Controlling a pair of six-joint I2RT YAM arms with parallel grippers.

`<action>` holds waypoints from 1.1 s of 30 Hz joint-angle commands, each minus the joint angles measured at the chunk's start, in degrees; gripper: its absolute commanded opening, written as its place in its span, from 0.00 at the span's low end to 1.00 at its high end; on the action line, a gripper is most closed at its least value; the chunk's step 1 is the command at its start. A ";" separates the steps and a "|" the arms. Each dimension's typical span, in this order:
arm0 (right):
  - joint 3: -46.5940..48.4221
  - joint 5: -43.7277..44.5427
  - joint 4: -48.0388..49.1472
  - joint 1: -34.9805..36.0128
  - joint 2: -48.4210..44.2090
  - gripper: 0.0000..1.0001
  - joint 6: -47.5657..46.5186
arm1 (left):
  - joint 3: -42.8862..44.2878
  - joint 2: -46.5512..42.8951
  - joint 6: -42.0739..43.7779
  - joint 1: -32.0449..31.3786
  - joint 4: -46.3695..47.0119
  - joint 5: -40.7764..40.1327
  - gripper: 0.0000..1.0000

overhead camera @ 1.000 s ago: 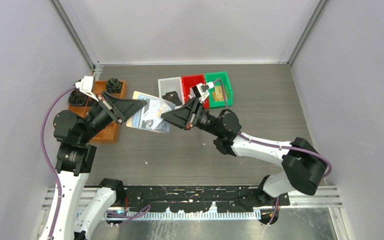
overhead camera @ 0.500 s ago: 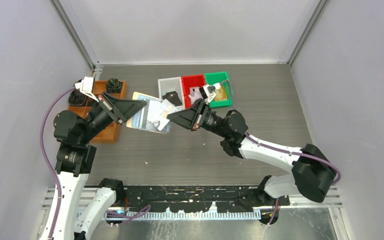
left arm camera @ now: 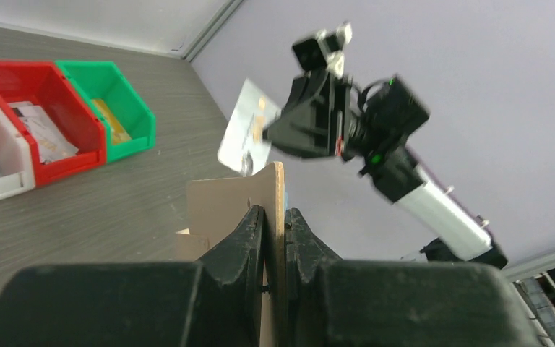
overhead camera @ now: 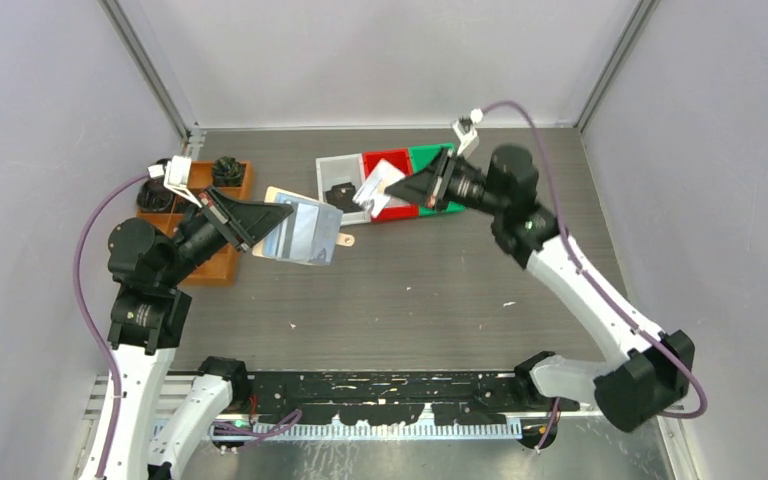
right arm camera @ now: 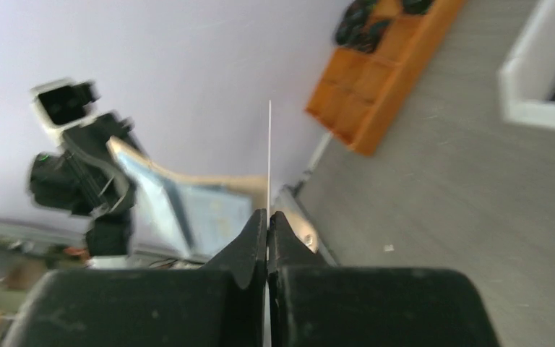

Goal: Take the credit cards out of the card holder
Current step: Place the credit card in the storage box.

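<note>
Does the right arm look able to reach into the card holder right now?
Probably not yet: the right gripper is shut on a credit card, held clear of the card holder in the left gripper. Nothing stands between them; once it lets go, the way looks free.

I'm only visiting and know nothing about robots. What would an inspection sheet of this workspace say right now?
Surface: dark grey wood-grain table, with a few small white scraps on it.
Job's things: tan folding card holder with clear sleeves, held up; one white plastic credit card is out of it, near the bins.
Clutter: row of white, red and green plastic bins; orange wooden tray holding black items.
Grippers: left claw shut on the card holder; right claw shut on the credit card.
Cables: purple cables looping along both arms, no snag seen.
Surroundings: plain pale walls; nothing else seen.
</note>
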 commanded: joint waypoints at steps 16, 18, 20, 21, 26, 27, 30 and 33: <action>67.15 21.04 -64.02 -5.60 58.90 0.01 -49.55 | 2.24 -2.82 13.58 0.24 -11.50 11.43 0.00; 70.48 21.26 -64.16 -5.60 62.45 0.01 -49.99 | 1.58 -3.14 13.22 0.27 -11.12 12.16 0.00; 71.89 21.49 -63.22 -5.61 64.75 0.01 -50.11 | 1.23 -3.42 13.19 0.25 -10.69 12.57 0.00; 71.93 21.62 -62.38 -5.62 65.48 0.01 -50.16 | 0.98 -3.53 13.19 0.27 -10.32 12.86 0.00; 70.87 20.48 -58.29 -5.60 67.25 0.01 -49.78 | 0.22 -3.69 12.94 0.20 -9.18 14.48 0.00; 71.01 19.51 -57.98 -5.62 67.61 0.01 -49.67 | 0.09 -3.67 12.79 0.21 -8.94 14.67 0.00; 71.52 17.99 -57.29 -5.60 68.90 0.01 -48.63 | -0.24 -3.67 12.09 0.25 -7.94 15.39 0.00; 70.73 17.92 -56.53 -5.52 69.18 0.05 -47.44 | -0.16 -3.60 11.72 0.27 -7.57 16.01 0.00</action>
